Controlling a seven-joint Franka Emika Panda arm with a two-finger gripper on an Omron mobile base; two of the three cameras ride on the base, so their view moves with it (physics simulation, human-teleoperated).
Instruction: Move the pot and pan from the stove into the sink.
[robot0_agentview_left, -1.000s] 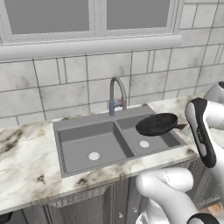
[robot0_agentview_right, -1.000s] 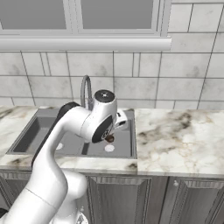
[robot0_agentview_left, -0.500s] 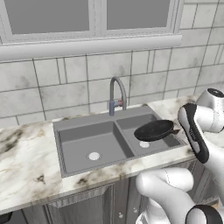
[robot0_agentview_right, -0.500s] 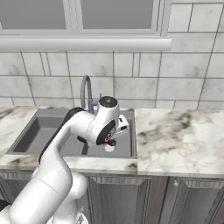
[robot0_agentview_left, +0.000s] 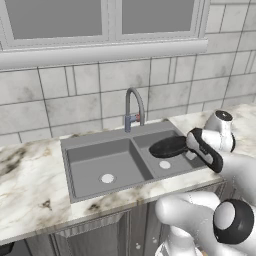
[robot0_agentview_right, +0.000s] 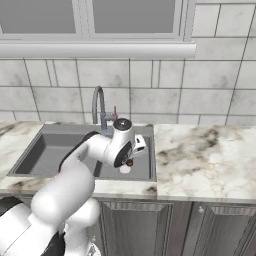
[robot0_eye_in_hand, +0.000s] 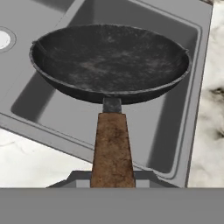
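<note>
Black and dull, the pan hangs tilted over the right basin of the grey sink, carried by its brown handle in the hand, which grips the handle's end. Held so far from the bowl, the shallow pan could tip or twist and knock the basin wall or the marble tabletop if released high.

Even, soft light all round — no glare, no hard shadows, only faint shading inside the sink. Rendered edges look slightly soft — the wall tiles a touch blurred.
</note>
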